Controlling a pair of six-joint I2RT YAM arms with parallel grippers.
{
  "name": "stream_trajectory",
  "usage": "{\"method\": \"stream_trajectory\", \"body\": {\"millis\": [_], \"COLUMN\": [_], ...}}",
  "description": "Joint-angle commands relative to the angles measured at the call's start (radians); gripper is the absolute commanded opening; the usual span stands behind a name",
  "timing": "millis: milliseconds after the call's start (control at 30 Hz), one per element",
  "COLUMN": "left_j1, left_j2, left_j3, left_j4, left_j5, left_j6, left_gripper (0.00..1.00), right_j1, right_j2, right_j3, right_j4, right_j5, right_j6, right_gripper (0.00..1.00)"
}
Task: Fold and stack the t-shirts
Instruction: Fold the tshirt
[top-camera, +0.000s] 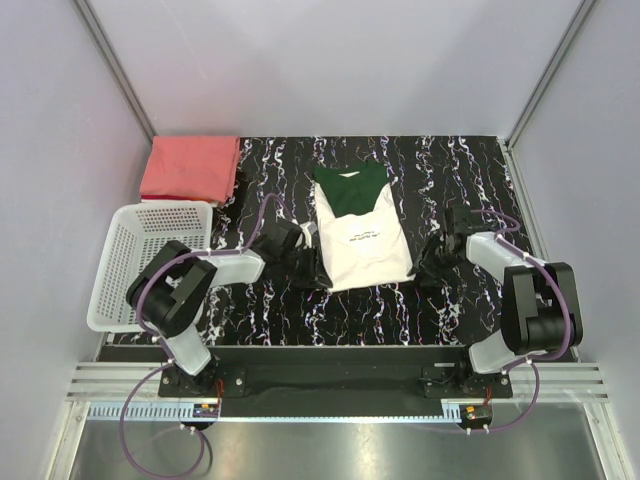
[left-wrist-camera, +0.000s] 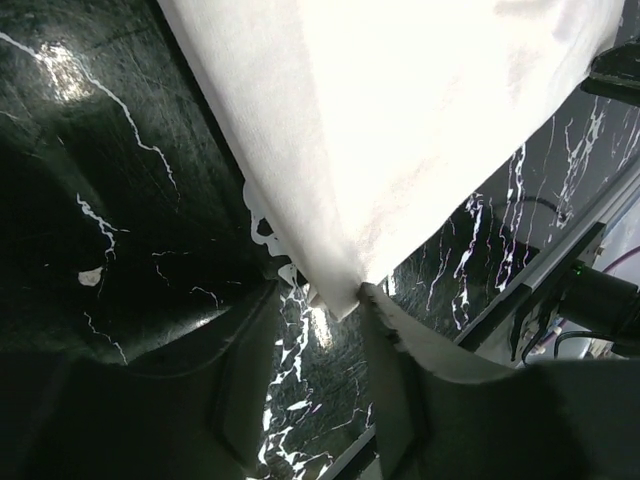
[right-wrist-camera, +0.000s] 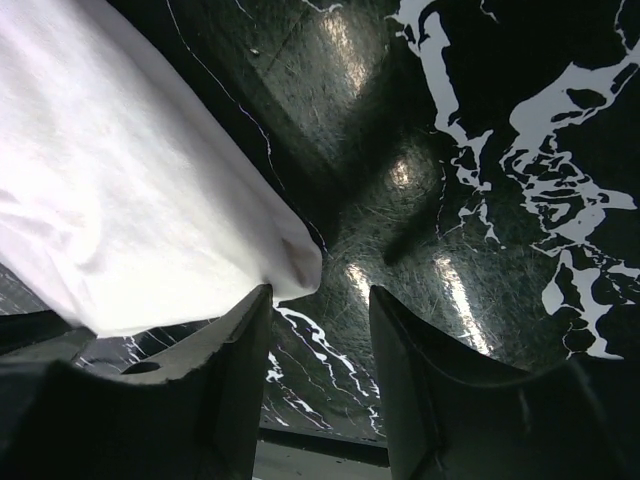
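Note:
The cream-white t-shirt (top-camera: 362, 240) with a dark green collar and dark chest lettering lies folded into a narrow rectangle at the table's middle. The salmon-red t-shirt (top-camera: 190, 168) sits folded at the back left corner. My left gripper (top-camera: 306, 262) is low at the white shirt's near left corner, open. In the left wrist view that corner of the shirt (left-wrist-camera: 400, 130) reaches just between the tips of the left gripper (left-wrist-camera: 322, 300). My right gripper (top-camera: 432, 262) is at the near right corner, open. In its wrist view the shirt (right-wrist-camera: 130, 200) ends beside the left fingertip (right-wrist-camera: 250, 330) of the right gripper (right-wrist-camera: 320, 300).
A white plastic mesh basket (top-camera: 150, 262) stands at the left edge, beside the left arm. The table top (top-camera: 450, 170) is black marble-patterned. Grey walls close in the back and both sides.

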Motion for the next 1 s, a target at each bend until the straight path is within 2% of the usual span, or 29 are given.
{"method": "stream_trajectory", "body": {"millis": [0, 67, 100, 133, 233, 267, 333, 367, 400, 433, 533, 667, 833, 967], "left_j1": [-0.011, -0.013, -0.010, -0.011, 0.000, 0.009, 0.016, 0.021, 0.024, 0.024, 0.026, 0.023, 0.017, 0.006], "left_j2": [0.033, 0.043, 0.046, 0.048, 0.027, 0.017, -0.012, -0.023, -0.032, -0.055, -0.119, -0.185, -0.213, -0.182], "left_j3": [0.019, 0.031, 0.039, 0.056, 0.077, 0.080, 0.089, 0.094, 0.102, 0.105, 0.097, 0.045, -0.072, -0.090], "left_j4": [0.008, -0.001, -0.015, -0.040, -0.101, -0.126, -0.167, -0.181, -0.192, -0.218, -0.256, -0.233, -0.082, -0.058], "left_j5": [-0.009, -0.002, -0.009, -0.025, -0.062, -0.070, -0.094, -0.101, -0.111, -0.117, -0.170, -0.161, -0.079, -0.078], "left_j6": [0.009, 0.014, 0.027, 0.037, 0.072, 0.087, 0.106, 0.121, 0.129, 0.133, 0.146, 0.108, 0.015, -0.021], "left_gripper": [0.29, 0.15, 0.04, 0.00, 0.00, 0.00, 0.00, 0.02, 0.08, 0.27, 0.46, 0.54, 0.55, 0.55], "right_j1": [-0.003, -0.003, -0.003, -0.003, -0.003, -0.001, 0.000, 0.002, 0.006, 0.006, 0.013, 0.029, 0.051, 0.059], "right_j2": [-0.006, 0.004, 0.010, 0.009, -0.022, -0.031, -0.040, -0.042, -0.055, -0.065, -0.124, -0.201, -0.216, -0.232], "right_j3": [-0.009, -0.018, -0.021, -0.036, -0.098, -0.115, -0.154, -0.159, -0.165, -0.181, -0.228, -0.302, -0.329, -0.343], "right_j4": [0.028, 0.048, 0.054, 0.070, 0.126, 0.146, 0.189, 0.195, 0.206, 0.212, 0.231, 0.272, 0.294, 0.312], "right_j5": [0.017, 0.011, -0.004, -0.009, -0.039, -0.049, -0.075, -0.079, -0.082, -0.087, -0.093, -0.093, -0.101, -0.104], "right_j6": [-0.004, -0.001, -0.001, 0.004, 0.039, 0.062, 0.077, 0.080, 0.083, 0.088, 0.131, 0.192, 0.208, 0.235], "right_gripper": [0.50, 0.47, 0.45, 0.38, 0.22, 0.13, 0.05, 0.00, 0.00, 0.00, 0.00, 0.00, 0.00, 0.00]}}
